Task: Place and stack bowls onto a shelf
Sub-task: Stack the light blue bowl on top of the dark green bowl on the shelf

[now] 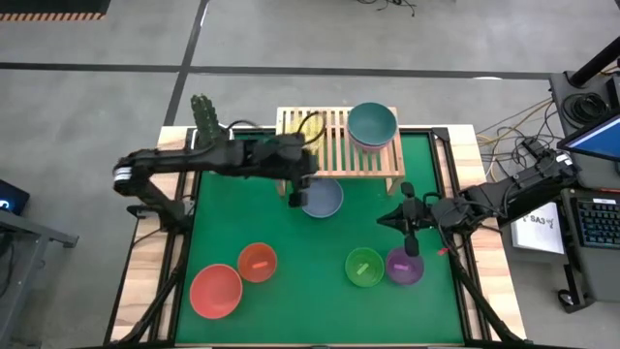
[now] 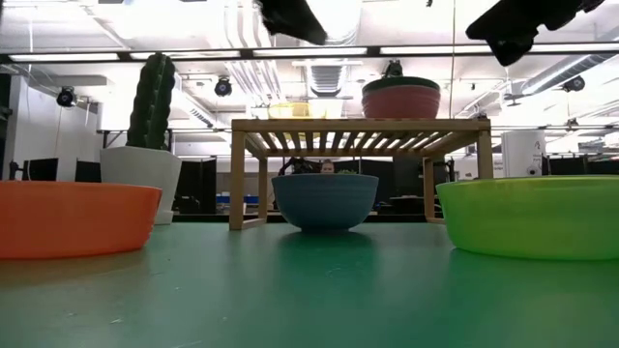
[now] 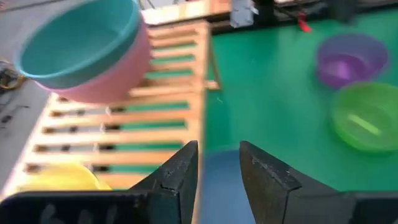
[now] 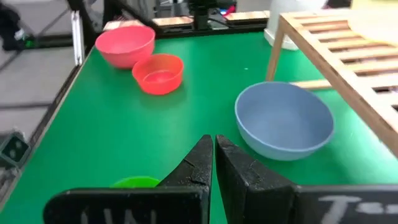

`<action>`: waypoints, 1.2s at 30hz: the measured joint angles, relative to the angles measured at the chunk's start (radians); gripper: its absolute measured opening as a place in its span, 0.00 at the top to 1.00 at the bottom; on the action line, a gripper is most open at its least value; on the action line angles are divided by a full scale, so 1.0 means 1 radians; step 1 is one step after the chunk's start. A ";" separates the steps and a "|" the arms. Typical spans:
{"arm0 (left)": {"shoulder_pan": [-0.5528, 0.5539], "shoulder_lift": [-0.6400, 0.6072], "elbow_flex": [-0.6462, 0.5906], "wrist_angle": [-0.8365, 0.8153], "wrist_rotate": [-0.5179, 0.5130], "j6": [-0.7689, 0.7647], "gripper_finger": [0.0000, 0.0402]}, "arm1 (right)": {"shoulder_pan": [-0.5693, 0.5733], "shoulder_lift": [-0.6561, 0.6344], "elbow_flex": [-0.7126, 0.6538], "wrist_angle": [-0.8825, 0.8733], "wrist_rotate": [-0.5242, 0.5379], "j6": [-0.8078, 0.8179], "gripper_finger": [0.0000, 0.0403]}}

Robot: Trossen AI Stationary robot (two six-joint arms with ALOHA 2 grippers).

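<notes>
The light-wood shelf (image 1: pixel 339 155) stands at the mat's far edge. On its slats rest a teal bowl (image 3: pixel 78 40) nested in a pink bowl (image 3: pixel 118 74), and a yellow bowl (image 3: pixel 59 179). A blue bowl (image 1: pixel 325 199) sits upright on the mat just before the shelf. My left gripper (image 1: pixel 295 197) hovers raised over that bowl's left rim, slightly open, and the blue bowl (image 3: pixel 217 180) shows between its fingers. My right gripper (image 4: pixel 213 140) is shut and hangs above the mat by the purple bowl (image 1: pixel 404 267). The green bowl (image 1: pixel 364 267), small red bowl (image 1: pixel 257 262) and red-pink bowl (image 1: pixel 215 291) rest on the mat.
A cactus in a white pot (image 1: pixel 205 116) stands at the shelf's left end, beside the left arm. The green mat (image 1: pixel 310 242) has bare room in its middle between the bowls. The low view shows the blue bowl (image 2: pixel 324 200) in front of the shelf's legs.
</notes>
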 joint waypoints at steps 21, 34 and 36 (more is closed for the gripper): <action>-0.275 -0.484 -0.691 0.391 -0.223 -0.272 0.77 | -0.073 0.336 0.251 -0.074 0.001 0.083 0.98; -0.275 -0.563 -0.709 0.394 -0.497 -0.257 0.77 | -0.182 0.666 0.623 -0.325 -0.104 -0.133 0.85; -0.281 -0.576 -0.722 0.394 -0.542 -0.259 0.77 | -0.183 0.708 0.664 -0.351 -0.090 -0.155 0.79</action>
